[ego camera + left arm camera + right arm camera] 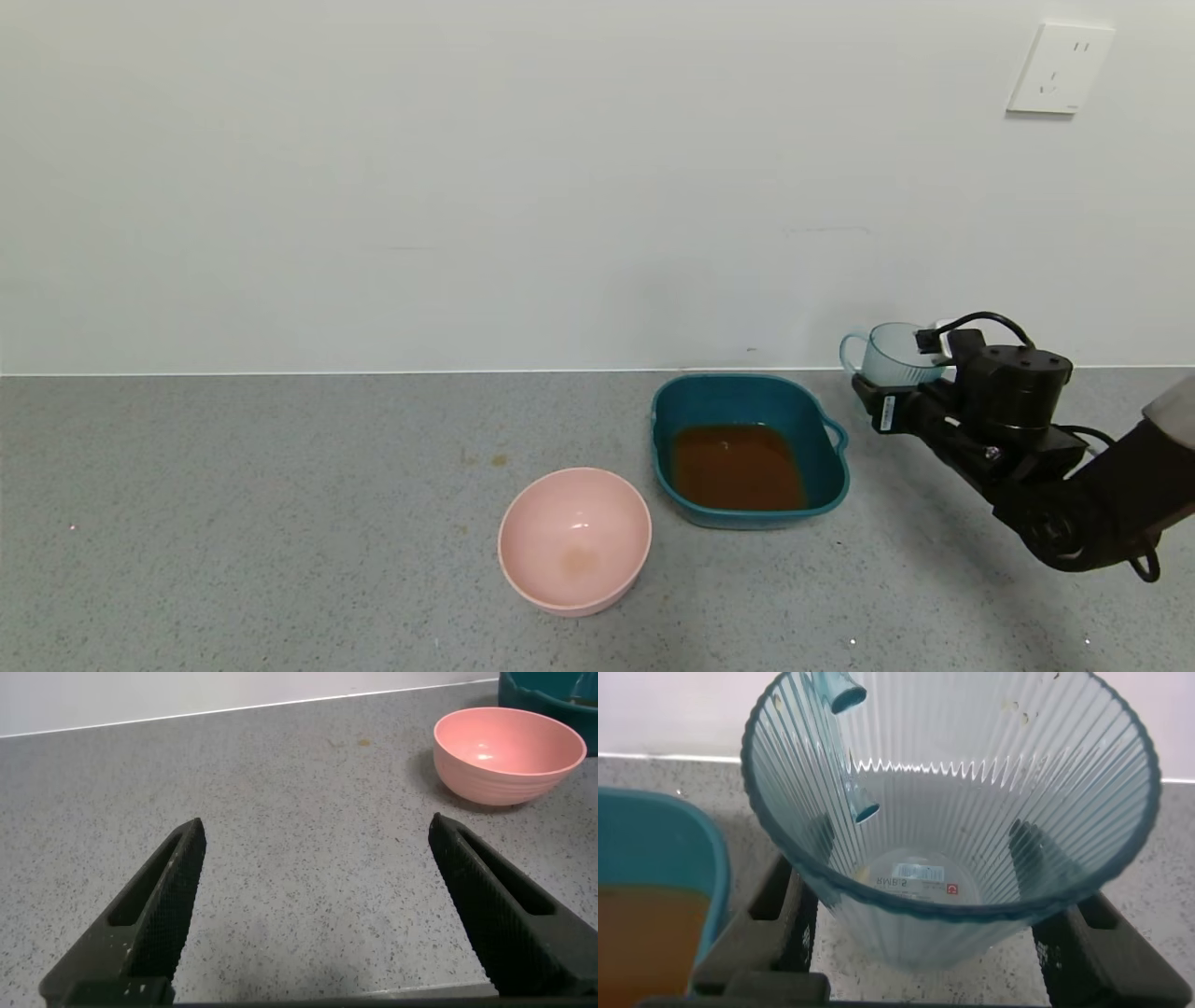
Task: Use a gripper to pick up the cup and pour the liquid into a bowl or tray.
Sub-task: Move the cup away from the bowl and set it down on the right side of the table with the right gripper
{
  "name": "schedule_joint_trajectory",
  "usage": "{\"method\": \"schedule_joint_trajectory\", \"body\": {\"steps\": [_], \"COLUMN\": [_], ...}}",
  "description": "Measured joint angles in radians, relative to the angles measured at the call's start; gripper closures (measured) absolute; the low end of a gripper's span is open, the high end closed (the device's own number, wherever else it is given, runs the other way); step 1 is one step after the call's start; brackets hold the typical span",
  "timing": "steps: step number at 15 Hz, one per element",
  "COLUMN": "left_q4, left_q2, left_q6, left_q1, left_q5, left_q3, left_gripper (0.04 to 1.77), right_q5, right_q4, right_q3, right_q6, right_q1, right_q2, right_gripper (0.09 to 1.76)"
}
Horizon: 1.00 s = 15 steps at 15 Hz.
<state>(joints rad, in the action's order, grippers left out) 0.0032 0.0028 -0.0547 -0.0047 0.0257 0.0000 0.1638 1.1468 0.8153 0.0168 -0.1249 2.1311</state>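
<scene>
The right gripper [901,387] is clamped on the empty cup [894,353], at 2 o'clock from the basin [826,485]. Liquid [738,467] is poured; next, set it down. The left gripper [313,905] idles, apart

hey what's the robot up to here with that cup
The right gripper holds the ribbed cup upright, to the right of the teal basin on the grey counter. The cup looks empty, and reddish-brown liquid already sits in the basin, so the pour seems done. The left gripper is open above the counter, near an empty pink bowl.
</scene>
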Motion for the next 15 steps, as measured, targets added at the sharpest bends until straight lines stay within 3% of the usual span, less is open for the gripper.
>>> {"method": "schedule_joint_trajectory", "body": {"steps": [15], "left_q4": [0.000], "left_q2": [0.000], "left_q6": [0.000], "left_q1": [0.000], "left_q5": [0.000], "left_q3": [0.000], "left_gripper": [0.09], "right_q5": [-0.002], "right_q4": [0.034], "right_q3": [0.030], "right_q6": [-0.005], "right_q1": [0.000], "right_q2": [0.114], "right_gripper": [0.53]}}
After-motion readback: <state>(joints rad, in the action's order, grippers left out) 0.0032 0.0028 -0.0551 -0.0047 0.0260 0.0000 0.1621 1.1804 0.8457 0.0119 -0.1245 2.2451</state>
